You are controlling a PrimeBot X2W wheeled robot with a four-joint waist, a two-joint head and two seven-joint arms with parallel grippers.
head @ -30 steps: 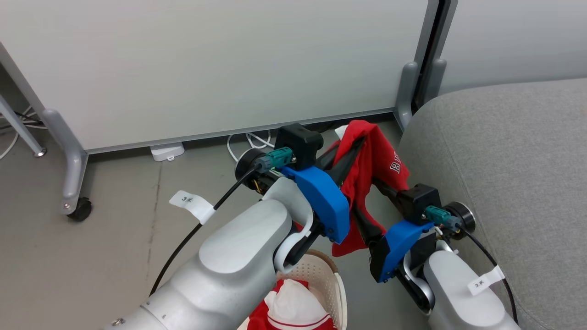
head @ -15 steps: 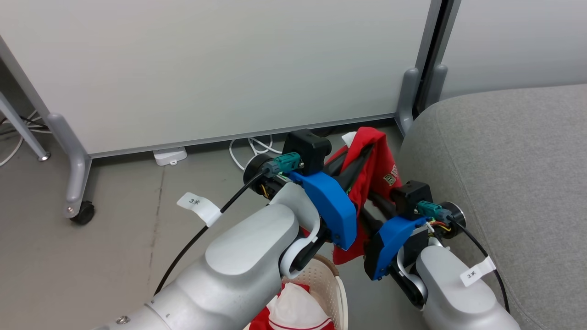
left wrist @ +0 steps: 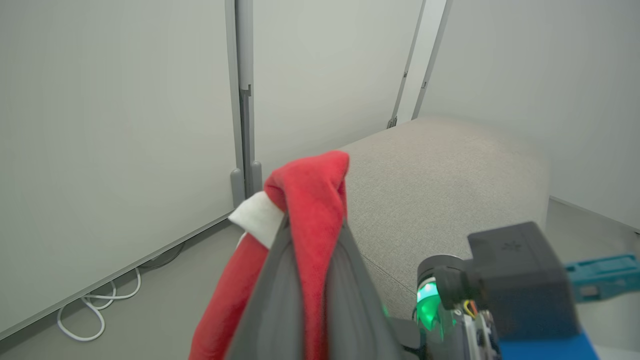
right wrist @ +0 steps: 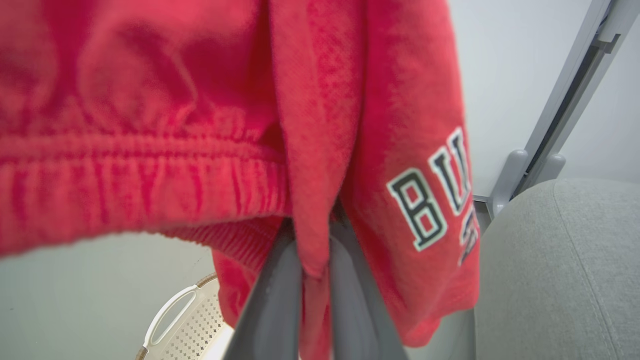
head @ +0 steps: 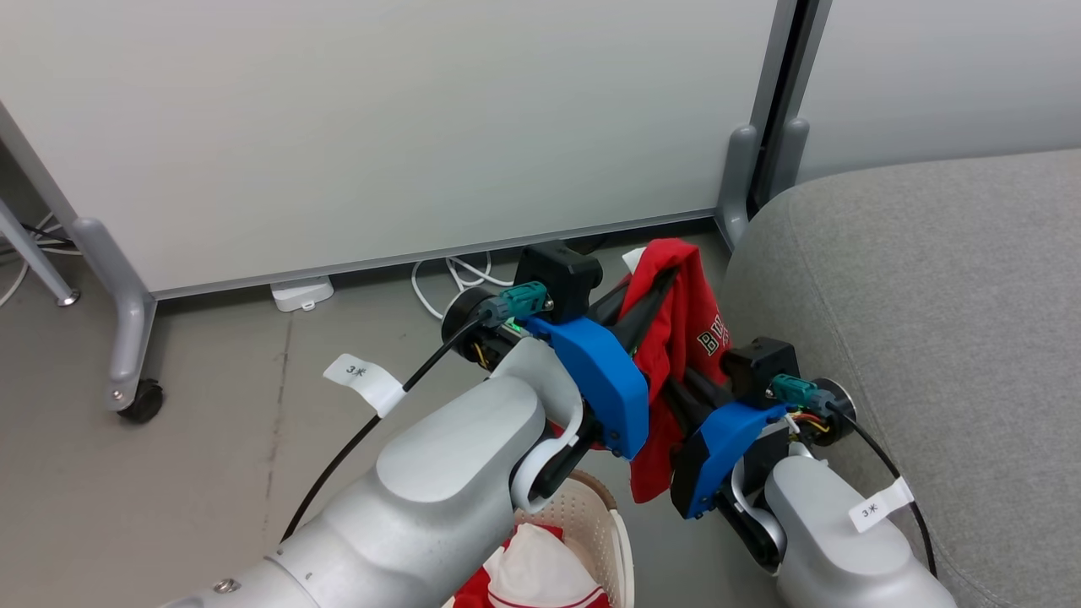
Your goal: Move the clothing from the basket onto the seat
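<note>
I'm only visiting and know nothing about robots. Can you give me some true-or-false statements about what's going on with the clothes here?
1. Both the left gripper and the right gripper are shut on the red garment. True.
2. The red garment lies on the seat. False: it hangs in the air beside the seat.
3. The basket is empty. False: a red and white garment lies in the basket.
4. The red garment has lettering on it. True.

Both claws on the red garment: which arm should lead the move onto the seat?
Right, probably. The right arm is next to the seat edge; the left arm is farther off, on the basket side.
</note>
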